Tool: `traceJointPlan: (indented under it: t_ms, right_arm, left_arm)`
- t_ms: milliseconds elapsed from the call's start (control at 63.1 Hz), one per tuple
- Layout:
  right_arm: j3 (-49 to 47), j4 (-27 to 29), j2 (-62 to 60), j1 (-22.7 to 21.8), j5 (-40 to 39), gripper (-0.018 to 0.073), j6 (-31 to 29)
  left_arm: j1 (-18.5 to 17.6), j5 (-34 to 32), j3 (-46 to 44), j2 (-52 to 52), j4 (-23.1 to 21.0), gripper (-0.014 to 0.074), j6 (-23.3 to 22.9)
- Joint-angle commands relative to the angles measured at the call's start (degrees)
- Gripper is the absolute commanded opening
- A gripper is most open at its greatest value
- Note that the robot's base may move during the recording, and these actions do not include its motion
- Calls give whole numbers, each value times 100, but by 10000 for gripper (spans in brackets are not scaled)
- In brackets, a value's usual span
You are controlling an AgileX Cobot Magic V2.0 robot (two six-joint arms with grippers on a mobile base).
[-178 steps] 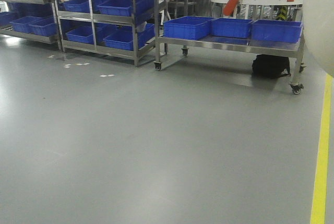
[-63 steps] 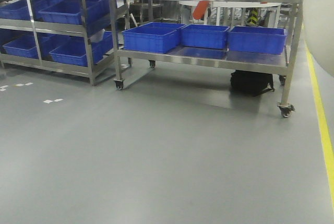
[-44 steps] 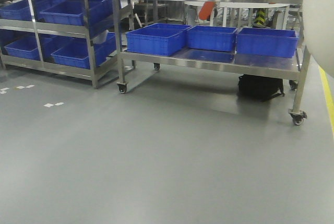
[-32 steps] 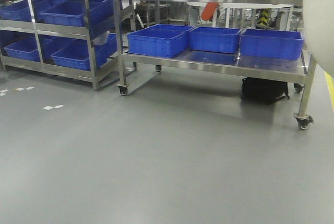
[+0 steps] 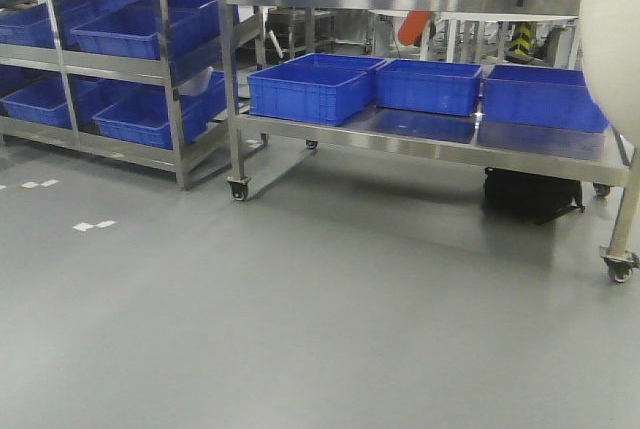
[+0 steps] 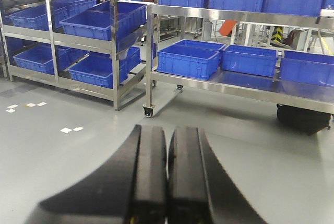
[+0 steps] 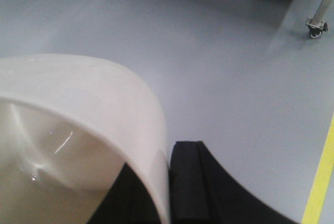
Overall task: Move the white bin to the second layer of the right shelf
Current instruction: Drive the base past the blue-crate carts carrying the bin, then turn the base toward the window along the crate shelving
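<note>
Right hand (image 7: 168,192): clamped on the white bin (image 7: 78,130) rim, lower left of the frame.
Left hand (image 6: 167,182): fingers pressed together, holding nothing.

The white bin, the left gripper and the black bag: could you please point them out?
white bin (image 7: 104,109): right wrist view, rim.
left gripper (image 6: 167,145): left wrist view, between fingertips.
black bag (image 5: 530,194): front view, body.

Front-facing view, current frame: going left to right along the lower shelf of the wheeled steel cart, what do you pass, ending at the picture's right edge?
Large blue plastic crate at the cart's left end → smaller blue plastic crate set further back → third blue plastic crate → smooth cream-white plastic bin, cut off by the frame edge.
</note>
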Motion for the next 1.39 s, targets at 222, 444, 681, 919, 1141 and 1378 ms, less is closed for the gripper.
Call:
traceJointPlan:
  t_ms: [222,444,681,919,1141,1378]
  right_arm:
    - [-167,-33,33,-44,-535,48,13]
    - [-167,-33,33,-44,-535,48,13]
    - [-167,-33,33,-44,-535,48,13]
    - [-167,-33,33,-44,-535,48,13]
    - [-167,-33,33,-44,-535,48,13]
    - [-167,-33,33,-44,-535,48,13]
  left_arm:
    - [-32,-470,211,-18,-6,85,-42]
    - [-32,-470,211,-18,-6,85,-42]
    - [-32,-470,211,-18,-6,85,-42]
    - [-32,-470,211,-18,-6,85,-42]
    - [-32,-470,211,-18,-6,85,-42]
    - [-32,-470,211,-18,-6,85,-42]
